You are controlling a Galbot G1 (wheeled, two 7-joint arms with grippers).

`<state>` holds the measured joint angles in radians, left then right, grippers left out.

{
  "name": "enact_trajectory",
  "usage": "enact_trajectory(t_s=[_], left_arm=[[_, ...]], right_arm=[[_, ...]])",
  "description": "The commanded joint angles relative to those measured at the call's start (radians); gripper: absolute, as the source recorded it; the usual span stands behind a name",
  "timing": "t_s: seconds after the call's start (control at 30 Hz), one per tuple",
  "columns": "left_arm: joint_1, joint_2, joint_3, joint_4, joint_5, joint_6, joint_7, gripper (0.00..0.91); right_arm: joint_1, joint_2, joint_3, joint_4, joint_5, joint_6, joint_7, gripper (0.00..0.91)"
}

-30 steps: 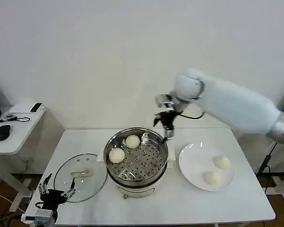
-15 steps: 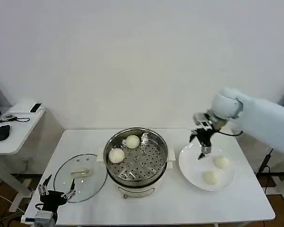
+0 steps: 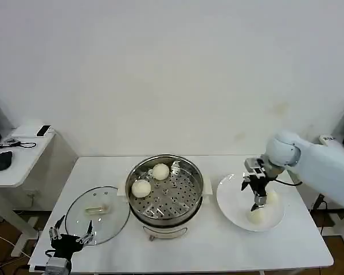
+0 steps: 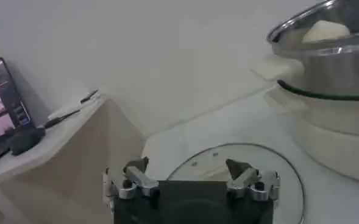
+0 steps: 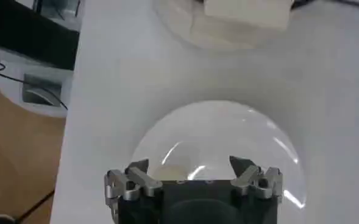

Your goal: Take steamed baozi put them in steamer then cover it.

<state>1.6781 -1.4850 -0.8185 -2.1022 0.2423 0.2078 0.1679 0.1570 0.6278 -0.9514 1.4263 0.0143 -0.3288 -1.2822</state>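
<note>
Steamed baozi [image 3: 151, 179]: we count two in steamer [image 3: 186, 169].
Right gripper [image 3: 259, 203]: we see it spread, empty, above plate [image 3: 232, 197].
Left gripper [image 3: 69, 239]: spread, parked near cover [image 3: 112, 217].

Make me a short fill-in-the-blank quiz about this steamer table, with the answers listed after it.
1. The steamer holds ___ baozi.
2. The right gripper hovers with open fingers over the white ___.
3. The glass cover lies on the table, to the steamer's ___.
4. The left gripper waits by the ___.

Answers: two; plate; left; cover

steamer [image 3: 166, 192] top open | bare table [image 3: 218, 240] between steamer, plate [image 3: 232, 203]
</note>
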Motion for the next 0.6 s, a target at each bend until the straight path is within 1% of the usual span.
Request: enact_trajectory(t_s=[0.03, 0.23, 0.6], left_arm=[[-0.002, 0.001, 0.001, 0.008, 0.002, 0.000, 0.000, 0.907], [-0.002, 0.004, -0.003, 0.018, 0.001, -0.001, 0.000, 0.907], [-0.011, 0.004, -0.003, 0.037, 0.003, -0.001, -0.001, 0.907]], right_arm=[[-0.099, -0.002, 0.052, -0.040, -0.058, 0.003, 0.006, 0.907], [-0.134, 0.023, 0.068, -0.077, -0.090, 0.010, 0.011, 0.907], [-0.177, 0.019, 0.086, -0.112, -0.120, 0.027, 0.018, 0.907]])
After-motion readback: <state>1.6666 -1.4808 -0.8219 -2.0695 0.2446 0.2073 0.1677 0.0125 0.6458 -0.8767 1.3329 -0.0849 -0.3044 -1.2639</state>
